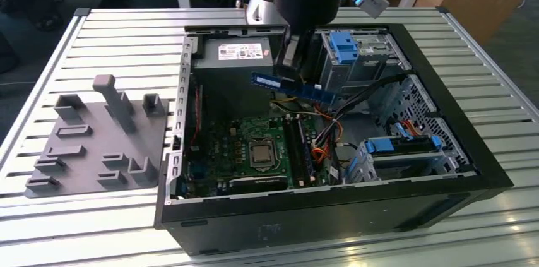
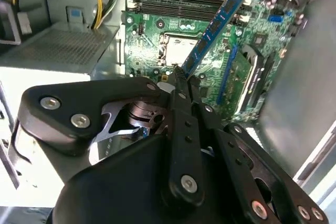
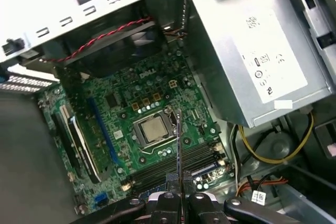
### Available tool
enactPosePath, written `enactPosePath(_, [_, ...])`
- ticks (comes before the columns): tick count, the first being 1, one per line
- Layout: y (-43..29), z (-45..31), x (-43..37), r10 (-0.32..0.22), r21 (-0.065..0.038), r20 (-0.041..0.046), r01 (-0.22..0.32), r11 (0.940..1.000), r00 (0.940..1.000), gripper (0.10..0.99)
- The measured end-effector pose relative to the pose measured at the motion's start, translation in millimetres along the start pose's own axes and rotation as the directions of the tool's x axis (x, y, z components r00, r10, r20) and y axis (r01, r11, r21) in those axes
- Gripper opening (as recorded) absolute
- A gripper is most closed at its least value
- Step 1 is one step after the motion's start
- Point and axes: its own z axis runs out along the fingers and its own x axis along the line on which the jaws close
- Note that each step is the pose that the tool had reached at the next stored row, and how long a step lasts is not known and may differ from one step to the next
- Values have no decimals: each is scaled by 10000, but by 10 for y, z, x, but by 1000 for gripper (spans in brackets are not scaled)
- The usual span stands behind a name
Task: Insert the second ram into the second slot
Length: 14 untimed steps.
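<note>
Over the motherboard (image 1: 226, 148), near orange cables (image 1: 320, 151), gripper (image 1: 291, 76) clenched on the second ram (image 1: 308, 91)

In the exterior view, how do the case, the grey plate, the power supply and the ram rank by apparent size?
1. case
2. grey plate
3. power supply, partly hidden by the arm
4. ram, clearly the smallest

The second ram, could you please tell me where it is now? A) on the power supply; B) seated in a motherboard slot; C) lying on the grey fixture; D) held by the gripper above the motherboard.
D: the gripper is shut on the second ram, in the air over the motherboard.
</note>
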Motion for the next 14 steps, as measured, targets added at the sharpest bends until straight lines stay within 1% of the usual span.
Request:
enactPosePath(2, [-1,18,-1,348,-12,13,-348,9994,9994,137])
enactPosePath(4, [-1,36,-1,697,-24,24,-697,9976,9976,137])
enactPosePath(7, [-3,65,-2,1242,-45,41,-1241,9923,9923,137])
enactPosePath(9, [-3,86,-3,1596,-59,54,-1596,9872,9872,137])
enactPosePath(11, [-4,107,-4,1950,-74,65,-1949,9808,9808,137])
enactPosePath(14, [-5,139,-5,2481,-97,81,-2480,9687,9687,137])
